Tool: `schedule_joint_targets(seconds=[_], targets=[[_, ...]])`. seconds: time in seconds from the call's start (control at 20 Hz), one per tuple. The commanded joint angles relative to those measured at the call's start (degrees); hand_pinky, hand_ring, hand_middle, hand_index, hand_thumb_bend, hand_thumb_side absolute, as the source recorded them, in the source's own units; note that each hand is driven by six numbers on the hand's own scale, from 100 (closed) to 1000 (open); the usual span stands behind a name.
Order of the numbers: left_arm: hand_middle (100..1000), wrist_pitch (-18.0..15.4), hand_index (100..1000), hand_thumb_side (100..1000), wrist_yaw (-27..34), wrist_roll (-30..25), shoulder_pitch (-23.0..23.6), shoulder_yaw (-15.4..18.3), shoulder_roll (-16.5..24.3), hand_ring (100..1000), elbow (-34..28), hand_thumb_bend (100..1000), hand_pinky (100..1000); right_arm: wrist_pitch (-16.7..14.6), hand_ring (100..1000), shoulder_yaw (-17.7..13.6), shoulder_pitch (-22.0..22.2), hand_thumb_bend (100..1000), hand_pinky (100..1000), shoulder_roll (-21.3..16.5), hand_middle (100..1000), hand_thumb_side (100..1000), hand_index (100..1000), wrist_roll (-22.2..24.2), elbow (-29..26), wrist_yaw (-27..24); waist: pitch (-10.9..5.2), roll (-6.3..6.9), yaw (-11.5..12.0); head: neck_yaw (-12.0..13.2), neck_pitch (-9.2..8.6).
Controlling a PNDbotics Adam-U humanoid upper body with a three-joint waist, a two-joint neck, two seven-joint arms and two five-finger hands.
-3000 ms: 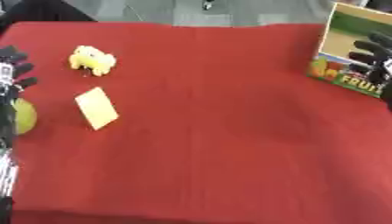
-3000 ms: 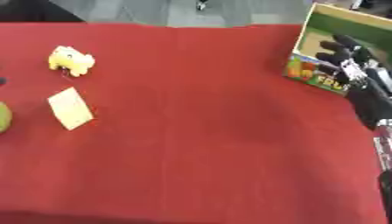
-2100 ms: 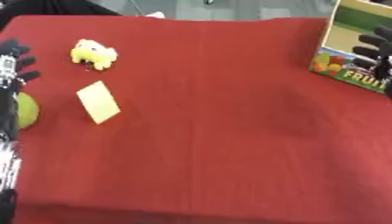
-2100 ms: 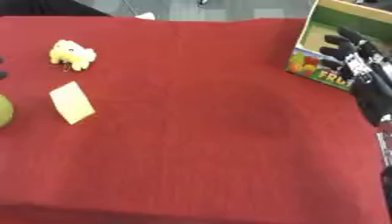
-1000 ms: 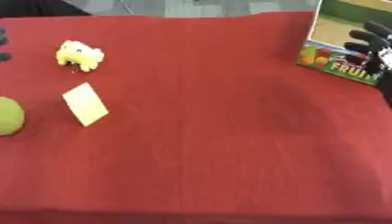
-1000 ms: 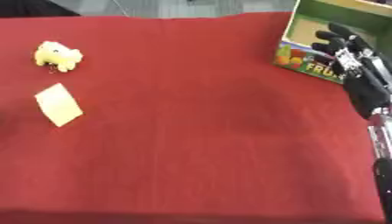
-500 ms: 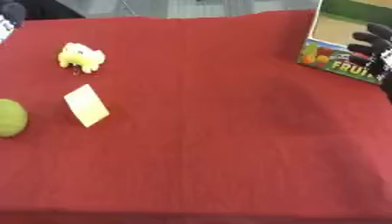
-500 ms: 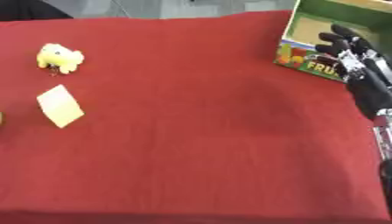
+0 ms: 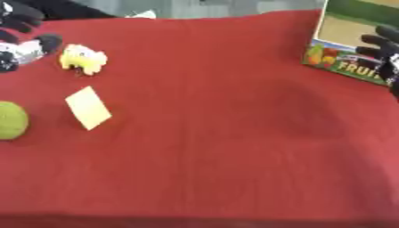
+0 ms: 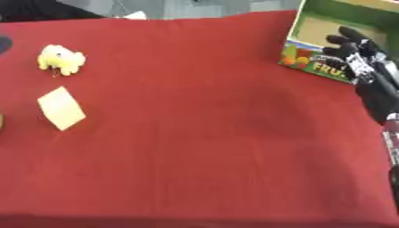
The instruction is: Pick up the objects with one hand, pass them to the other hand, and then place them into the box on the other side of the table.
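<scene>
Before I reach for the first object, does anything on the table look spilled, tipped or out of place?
Nothing stands out. The yellow toy, the yellow card and the green ball lie apart on the red cloth. The fruit box sits at the far right, with the right hand in front of it.

Right hand hovering by the box, three small things lying across the red worktop

The right hand is reaching in from the right edge, its fingers spread and fairly straight, overlapping the near wall of the fruit-printed box at the far right of the worktop. A yellow toy is sitting at the far left, with a pale yellow card lying nearer, apart from it.
</scene>
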Motion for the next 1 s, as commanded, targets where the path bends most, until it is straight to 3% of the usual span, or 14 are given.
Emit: schedule_joint_targets(seconds=[0.05, 0.45, 1.0], targets=[[804, 1.6, 879, 668, -2.3, -4.0, -1.1, -0.5, 2.2, 859, -0.5, 531, 847, -0.2, 916, -0.2, -1.0, 100, 921, -1.7, 893, 594, 967, 0.1, -1.0, -0.1, -0.44, -0.13, 0.0, 0.3, 0.34], [805, 5.6, 873, 652, -8.7, -11.8, -1.7, -1.5, 2.3, 845, -0.5, 629, 855, -0.7, 915, 0.2, -2.3, 100, 920, -2.8, 892, 581, 966, 0.3, -1.8, -0.4, 0.92, -0.08, -0.4, 1.4, 0.41], [769, 10.2, 835, 590, -19.4, -15.6, -3.5, -3.4, 1.0, 819, 3.4, 711, 835, -0.8, 915, 0.6, -2.8, 100, 921, -3.2, 891, 593, 966, 0.7, -1.9, -0.1, 1.89, 0.09, -0.9, 2.5, 0.41]])
